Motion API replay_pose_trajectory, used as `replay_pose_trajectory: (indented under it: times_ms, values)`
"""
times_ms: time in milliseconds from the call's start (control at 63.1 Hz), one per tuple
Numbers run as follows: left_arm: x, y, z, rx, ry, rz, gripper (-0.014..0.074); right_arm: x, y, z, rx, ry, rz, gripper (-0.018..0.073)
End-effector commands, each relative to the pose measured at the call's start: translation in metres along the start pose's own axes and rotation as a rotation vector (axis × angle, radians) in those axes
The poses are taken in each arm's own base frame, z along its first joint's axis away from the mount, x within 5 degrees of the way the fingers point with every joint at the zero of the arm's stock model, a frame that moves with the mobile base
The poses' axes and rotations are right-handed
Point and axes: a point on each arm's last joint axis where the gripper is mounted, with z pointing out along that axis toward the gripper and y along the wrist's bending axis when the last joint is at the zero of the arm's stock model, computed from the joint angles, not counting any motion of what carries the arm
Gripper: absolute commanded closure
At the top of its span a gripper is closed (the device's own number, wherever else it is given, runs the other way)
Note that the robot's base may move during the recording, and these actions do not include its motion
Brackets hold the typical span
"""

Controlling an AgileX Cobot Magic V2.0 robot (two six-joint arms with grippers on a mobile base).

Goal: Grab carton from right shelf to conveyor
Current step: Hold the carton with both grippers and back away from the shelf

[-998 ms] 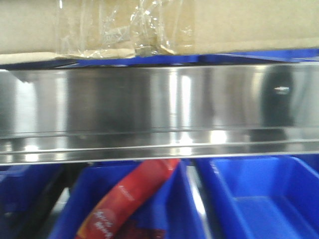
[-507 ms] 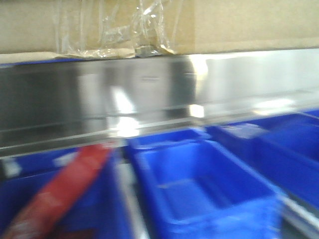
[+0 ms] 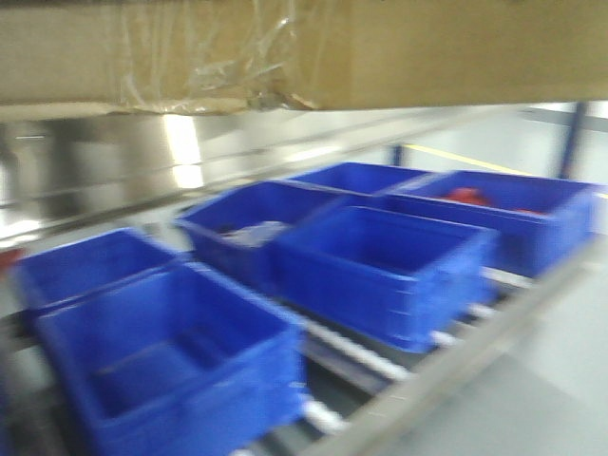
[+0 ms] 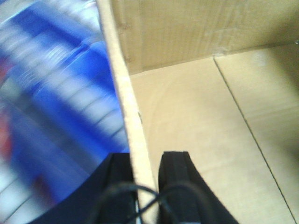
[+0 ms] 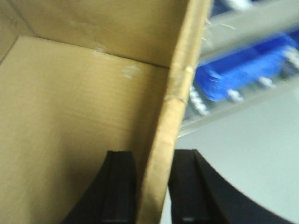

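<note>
The carton point(image 3: 427, 47) is seen in the front view as a brown band across the top, from 10 to 2 o'clock. It is held in the air between the grippers, clear of the right shelf point(image 3: 104, 161). The steel lip of the shelf is found at 9 to 10 o'clock, with bright reflections on it.

Below, from 7 to 3 o'clock, several blue bins point(image 3: 380, 266) are set in rows on a roller rack point(image 3: 361, 353). Something red point(image 3: 470, 197) is seen in the far bin at 2 o'clock, too blurred to be named. A pale floor point(image 3: 541, 380) is shown at 4 to 5 o'clock.

In the left wrist view, the left gripper point(image 4: 148, 161) is placed at 6 o'clock. Its two black fingers point(image 4: 175, 182) are closed narrowly over the upright side wall of the carton, one finger inside and one outside. In the right wrist view, the right gripper point(image 5: 152, 158) is also at 6 o'clock, and the opposite wall is clamped in the same way.

Crinkled clear tape point(image 3: 228, 81) is stuck on the carton's lower edge at 11 o'clock in the front view.
</note>
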Motion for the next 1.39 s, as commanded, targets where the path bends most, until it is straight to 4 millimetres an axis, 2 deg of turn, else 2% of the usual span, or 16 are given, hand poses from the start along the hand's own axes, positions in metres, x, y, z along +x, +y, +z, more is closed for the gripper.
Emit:
replay_pose_trajectory:
  times_ms: [0, 1378]
  values:
    - [-0.0001, -0.0014, -0.0064, 0.021, -0.019, 0.008, 0.0607, 0.0003, -0.0021, -0.0087, 0.02, -0.027, -0.027, 0.0624]
    - [-0.0003, -0.0007, -0.0064, 0.014, -0.021, 0.011, 0.0607, 0.0003, -0.0021, -0.0087, 0.02, -0.027, -0.027, 0.0624]
